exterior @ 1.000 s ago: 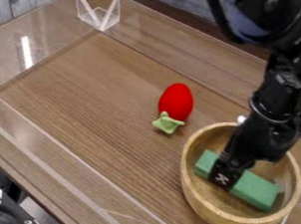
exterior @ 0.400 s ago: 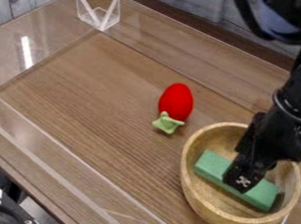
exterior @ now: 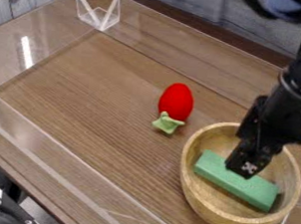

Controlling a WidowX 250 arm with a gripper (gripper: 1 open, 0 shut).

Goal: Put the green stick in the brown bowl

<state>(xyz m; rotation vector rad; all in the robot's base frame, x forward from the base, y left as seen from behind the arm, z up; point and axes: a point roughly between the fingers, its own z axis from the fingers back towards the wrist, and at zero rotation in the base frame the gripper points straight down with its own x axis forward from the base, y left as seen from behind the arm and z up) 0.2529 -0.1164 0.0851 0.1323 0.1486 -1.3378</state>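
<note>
The green stick is a flat green block lying inside the brown bowl at the lower right of the table. My gripper hangs just above the stick, pointing down, open, with nothing between its fingers. The black arm hides part of the bowl's far rim and the stick's far edge.
A red strawberry-like toy with a green leafy base sits on the wooden tabletop left of the bowl. Clear acrylic walls fence the table's edges. Bare wood stretches across the left and middle.
My gripper has risen off the green stick and drifted slightly right, staying open. The stick stays in the bowl, more of it now showing.
</note>
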